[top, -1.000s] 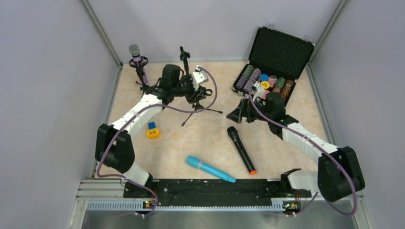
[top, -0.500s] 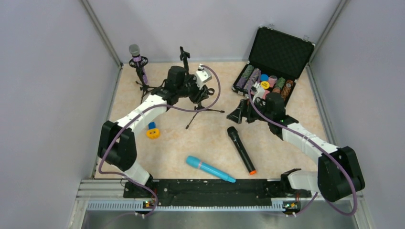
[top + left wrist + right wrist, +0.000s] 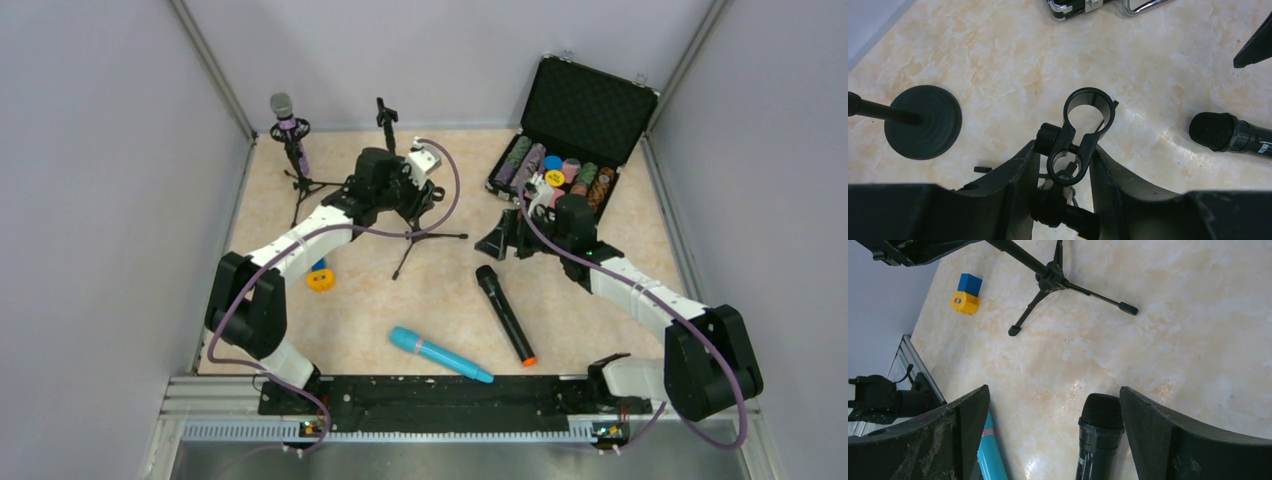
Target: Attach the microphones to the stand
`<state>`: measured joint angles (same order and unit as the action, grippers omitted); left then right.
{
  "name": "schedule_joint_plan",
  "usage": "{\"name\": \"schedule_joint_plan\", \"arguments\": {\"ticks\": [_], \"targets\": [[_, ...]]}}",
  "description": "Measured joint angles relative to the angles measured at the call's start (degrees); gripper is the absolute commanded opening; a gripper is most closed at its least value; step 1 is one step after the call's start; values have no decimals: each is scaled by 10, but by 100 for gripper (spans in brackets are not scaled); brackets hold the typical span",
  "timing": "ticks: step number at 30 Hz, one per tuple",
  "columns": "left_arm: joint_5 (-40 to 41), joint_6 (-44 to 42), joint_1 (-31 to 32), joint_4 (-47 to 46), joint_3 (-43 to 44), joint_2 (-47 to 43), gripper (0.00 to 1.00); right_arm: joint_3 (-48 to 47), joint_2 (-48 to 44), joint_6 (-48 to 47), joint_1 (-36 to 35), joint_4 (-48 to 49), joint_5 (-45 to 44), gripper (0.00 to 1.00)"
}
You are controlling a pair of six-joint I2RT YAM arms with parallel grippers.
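My left gripper [image 3: 1064, 150] is shut on the neck of a black tripod stand [image 3: 430, 232], just below its empty ring clip [image 3: 1089, 107]; in the top view the left gripper [image 3: 416, 193] sits mid-table at the back. The purple microphone [image 3: 283, 108] stands in another stand at the back left. The black microphone [image 3: 505, 313] with the orange end lies flat right of centre. Its mesh head [image 3: 1102, 412] shows between the wide-open fingers of my right gripper [image 3: 1054, 400], nearer the right finger. The light blue microphone [image 3: 440, 355] lies near the front edge.
A third stand [image 3: 387, 115] with an empty clip stands at the back; its round base [image 3: 923, 121] shows in the left wrist view. An open black case [image 3: 570, 140] of coloured pieces sits at the back right. A yellow-and-blue block [image 3: 319, 275] lies left of centre.
My left arm has carried the tripod stand a little to the right and toward the front. The right arm and the lying microphones have not moved.
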<state>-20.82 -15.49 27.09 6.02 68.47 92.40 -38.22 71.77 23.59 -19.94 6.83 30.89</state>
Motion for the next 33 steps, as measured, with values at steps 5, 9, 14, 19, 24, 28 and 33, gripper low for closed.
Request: {"name": "schedule_joint_plan", "arguments": {"ticks": [5,9,14,19,24,28,33], "targets": [[19,15,2,-20,-12,-3,2,5,1,0,0,-1,-1,99],[38,34,4,-32,-19,-6,6,11,1,0,0,-2,-2,99],[52,50,5,-46,-28,-10,28,12,3,0,0,0,-2,99],[59,57,8,-54,-33,-12,52,12,5,0,0,-1,-2,99],[61,61,10,-61,-42,-17,73,12,5,0,0,-9,-3,99],[51,59,11,-72,-62,-41,83,12,5,0,0,-9,-4,99],[26,57,12,-103,-85,-85,89,12,5,0,0,-10,-4,99]]}}
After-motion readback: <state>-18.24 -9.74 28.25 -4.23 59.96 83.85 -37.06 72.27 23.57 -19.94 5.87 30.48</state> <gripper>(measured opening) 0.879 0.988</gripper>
